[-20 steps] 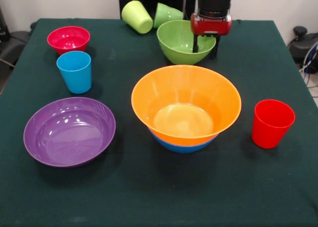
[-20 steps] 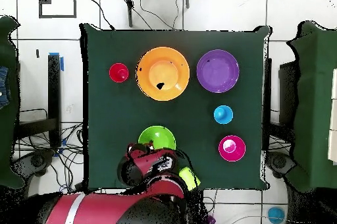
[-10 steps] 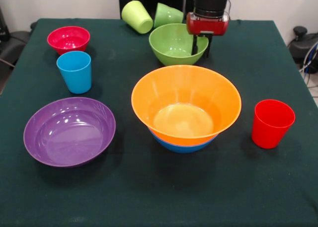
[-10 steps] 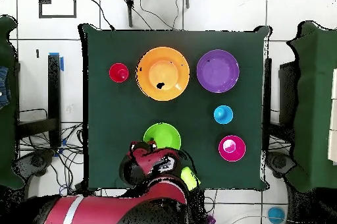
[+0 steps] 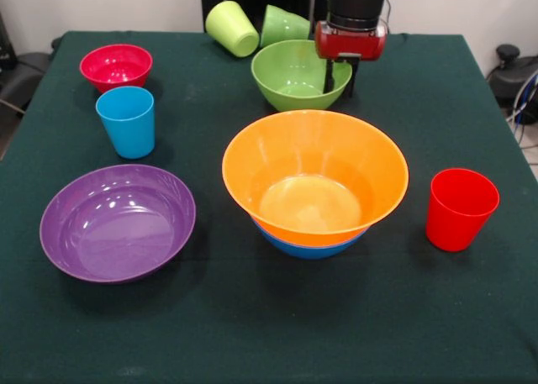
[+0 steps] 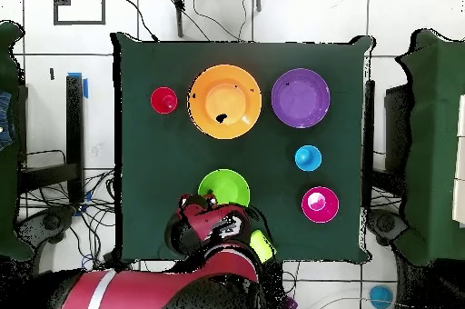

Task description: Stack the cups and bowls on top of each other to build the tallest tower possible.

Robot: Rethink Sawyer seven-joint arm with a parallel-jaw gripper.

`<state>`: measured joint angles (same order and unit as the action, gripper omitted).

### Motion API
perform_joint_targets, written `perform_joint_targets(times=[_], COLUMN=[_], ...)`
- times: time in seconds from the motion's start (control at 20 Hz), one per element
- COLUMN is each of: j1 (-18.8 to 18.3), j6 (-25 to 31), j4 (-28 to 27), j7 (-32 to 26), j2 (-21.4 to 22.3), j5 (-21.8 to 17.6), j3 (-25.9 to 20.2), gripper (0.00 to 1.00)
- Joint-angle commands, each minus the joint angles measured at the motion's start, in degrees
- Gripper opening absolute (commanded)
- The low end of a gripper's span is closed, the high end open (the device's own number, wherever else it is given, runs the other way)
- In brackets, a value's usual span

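Front view: a dark green cloth covers the table [image 5: 101,334], with a pale wall behind and black gear at both side edges. The tower [image 5: 315,182], an orange bowl nested in a blue one, sits at the centre. At its 9 o'clock lies a wide purple bowl [image 5: 118,222]; the sky blue cup [image 5: 126,121] and the small red bowl [image 5: 116,65] stand toward 10 o'clock. The red cup [image 5: 461,207] stands upright at 3 o'clock. At 12 o'clock the green bowl [image 5: 296,73] is straddled at its rim by the gripper [image 5: 339,76], jaws open, one inside and one outside the wall. Two light green cups [image 5: 252,27] lie tipped over by the back edge.

Overhead view: the table [image 6: 145,205] stands on a white tiled floor [image 6: 300,14] strewn with cables. The green bowl [image 6: 223,187] lies at 6 o'clock from the tower [image 6: 224,101], touching the gripper [image 6: 202,203].
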<state>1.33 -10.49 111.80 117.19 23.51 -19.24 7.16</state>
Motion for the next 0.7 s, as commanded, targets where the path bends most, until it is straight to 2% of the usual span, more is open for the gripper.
perform_joint_targets(times=[0.05, 0.25, 0.4, 0.7], j1=[-1.4, -0.4, 0.0, -0.1], j6=[9.8, 17.4, 22.6, 36.6], j4=[-5.1, -3.2, -3.8, -4.3], j7=[3.9, 4.6, 4.2, 2.2], j2=[1.9, 8.5, 11.8, 20.1], j5=[2.4, 5.3, 6.7, 10.0], j3=[-6.5, -7.1, -7.6, -9.0], gripper=[0.0, 0.0, 0.0, 0.0])
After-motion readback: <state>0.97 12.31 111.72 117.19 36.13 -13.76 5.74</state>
